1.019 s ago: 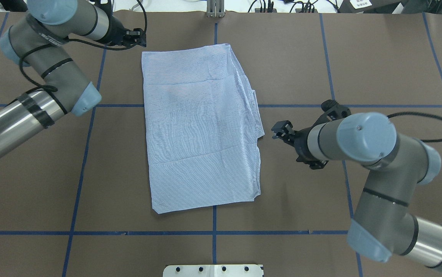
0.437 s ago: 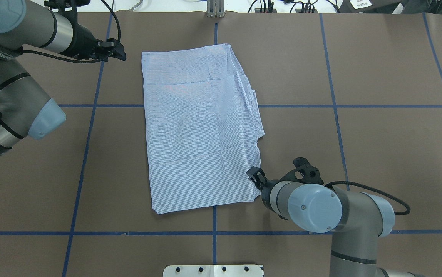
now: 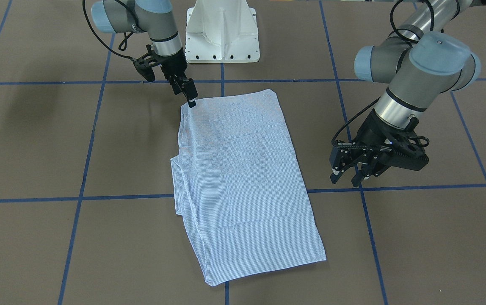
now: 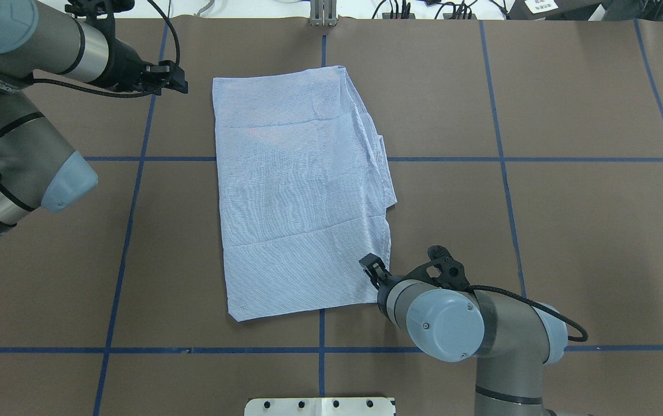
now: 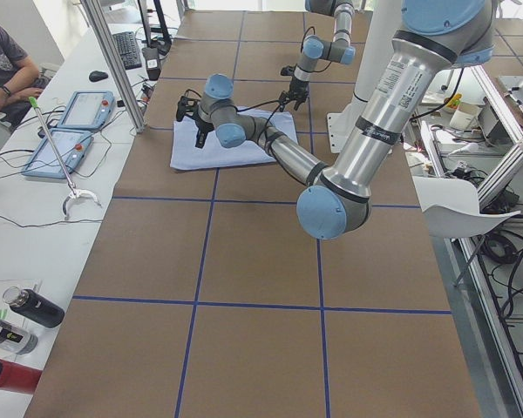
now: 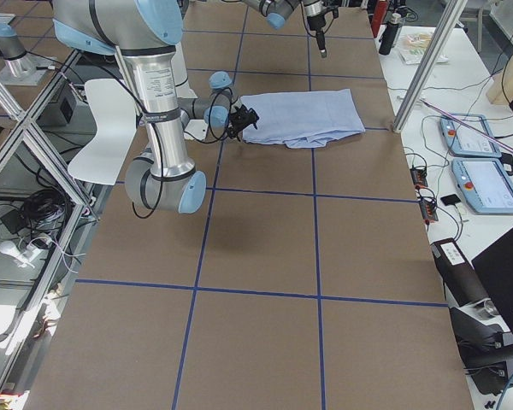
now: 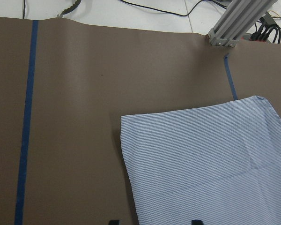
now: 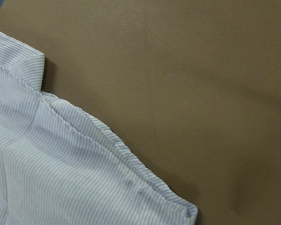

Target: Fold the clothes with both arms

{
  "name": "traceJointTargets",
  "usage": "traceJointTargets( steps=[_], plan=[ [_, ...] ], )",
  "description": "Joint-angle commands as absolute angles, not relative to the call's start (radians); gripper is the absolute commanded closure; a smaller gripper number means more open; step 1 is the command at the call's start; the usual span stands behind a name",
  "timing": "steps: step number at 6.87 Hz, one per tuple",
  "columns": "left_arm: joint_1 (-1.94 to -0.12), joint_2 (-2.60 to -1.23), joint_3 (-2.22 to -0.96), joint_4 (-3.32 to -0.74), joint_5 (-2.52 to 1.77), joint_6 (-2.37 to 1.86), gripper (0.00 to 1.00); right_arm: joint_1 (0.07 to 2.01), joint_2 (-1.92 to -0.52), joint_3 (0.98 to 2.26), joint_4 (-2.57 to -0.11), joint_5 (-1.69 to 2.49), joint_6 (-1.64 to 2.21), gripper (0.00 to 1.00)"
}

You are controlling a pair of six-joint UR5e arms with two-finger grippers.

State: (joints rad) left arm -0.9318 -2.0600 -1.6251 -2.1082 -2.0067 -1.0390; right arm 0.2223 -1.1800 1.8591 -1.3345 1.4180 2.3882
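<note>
Since the shirt point(image 4: 302, 190) is thin striped cotton, I judge it light, limp and apt to slide layer over layer, with nothing stiff to hold its shape when it is lifted. It lies flat on the brown counter point(image 4: 568, 202), straight out in front of the white pedestal base point(image 3: 222, 29), already folded into a long oblong whose length runs away from the base. Its edge on the robot's left is clean and straight, while the edge on the robot's right is a rumpled stack of loose layers. The best hold is probably at the corners, pinching through every layer at once, because a grip on the top sheet alone would likely peel the fold open. Both corners of one short end would have to rise together, or the cloth will sag and skew. The right claw point(image 4: 371, 270) sits low at the shirt corner nearest the base on the rumpled side, its tips at the hem. Whether it is clenched there I cannot tell. The left claw point(image 3: 346, 181) hangs released, fingers spread, off the corner farthest from the base on the straight side, clear of the cloth.
</note>
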Motion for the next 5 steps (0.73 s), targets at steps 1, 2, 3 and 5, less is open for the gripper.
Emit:
traceJointTargets(
  steps=[1,2,3,5],
  plan=[
    [-0.93,-2.059,-1.628,-2.109,-2.003,-1.055,0.39,0.244,-1.147,1.815,-1.338,1.41,2.402,0.02],
    [-0.93,-2.056,-1.629,-2.109,-2.003,-1.057,0.39,0.244,-1.141,1.813,-1.338,1.411,2.408,0.02],
    [-0.928,-2.056,-1.628,-2.109,-2.003,-1.057,0.39,0.241,-1.141,1.813,-1.339,1.413,2.408,0.03],
    [-0.928,-2.056,-1.629,-2.109,-2.005,-1.057,0.39,0.236,-1.141,1.809,-1.353,1.416,2.411,0.08]
  ],
)
